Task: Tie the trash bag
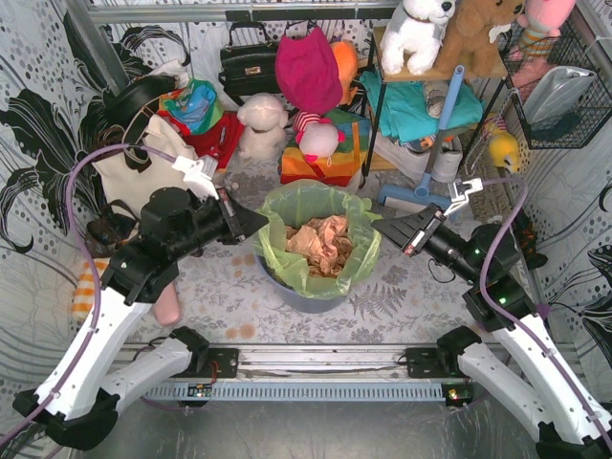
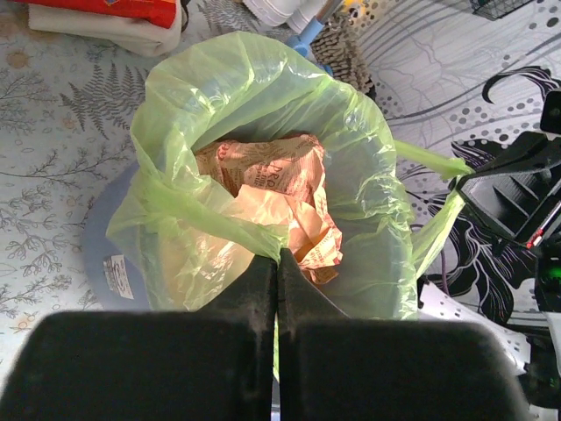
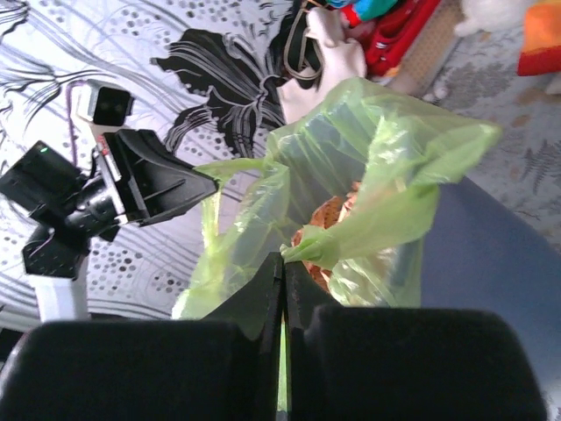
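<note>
Pinching opposite sides of the thin, soft, easily torn trash bag [image 1: 298,205], the left gripper [image 1: 256,224] and right gripper [image 1: 380,230] each clamp its loose rim.

1. This is a robot test cell dressed up as a cluttered home corner.
2. Bottom of the top view: the left arm [image 1: 115,316] and the right arm [image 1: 521,339] are bolted to a metal rail [image 1: 325,361] at the table's near edge.
3. A bare metal frame bar [image 1: 239,11] runs along the top edge. The walls [image 1: 38,124] at left and right carry a black flower-and-dot print.
4. Household props crowd the upper half:
   - a white plush toy [image 1: 418,33] on a shelf [image 1: 449,72], upper right
   - a black handbag [image 1: 247,62], top centre
   - a cream tote bag [image 1: 143,167], upper left
   - a wire basket [image 1: 564,96], far right
5. A fern-print cloth [image 1: 402,296] covers the table.
</note>
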Controlling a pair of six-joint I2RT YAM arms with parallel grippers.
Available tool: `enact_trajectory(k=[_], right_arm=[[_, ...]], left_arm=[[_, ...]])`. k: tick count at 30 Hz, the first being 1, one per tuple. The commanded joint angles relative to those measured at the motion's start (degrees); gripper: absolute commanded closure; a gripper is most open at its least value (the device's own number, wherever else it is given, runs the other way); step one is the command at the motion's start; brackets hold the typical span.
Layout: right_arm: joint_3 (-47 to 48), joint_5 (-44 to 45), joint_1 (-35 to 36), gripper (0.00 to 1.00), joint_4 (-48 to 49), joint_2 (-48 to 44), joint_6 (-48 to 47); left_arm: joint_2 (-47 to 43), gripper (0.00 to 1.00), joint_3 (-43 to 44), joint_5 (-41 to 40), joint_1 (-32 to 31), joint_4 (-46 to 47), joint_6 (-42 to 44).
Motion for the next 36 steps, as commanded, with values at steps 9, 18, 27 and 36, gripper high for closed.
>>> enact_trajectory(k=[9,18,27,36], right_arm=[[0.9,7.2,-0.2,1.0,-3.8,4.3,-2.2],[-3.2,-6.5,-0.2,1.0,-0.8,2.2,-4.8],[-4.3,-23.3,-0.2,1.0,10.9,2.6,-2.4],[1.2,-18.6,-0.2,1.0,22.9,11.4,3.4]], left_arm=[[6.9,1.0,-0.7,-4.7,0.4,5.3,1.4],[7.8,1.0,-3.6,13.5,0.3,15.1,0.5],[7.8,1.0,-3.6,13.0,0.4,12.2,0.7],[7.3,1.0,-3.1,12.8,0.3,12.3,-0.4]])
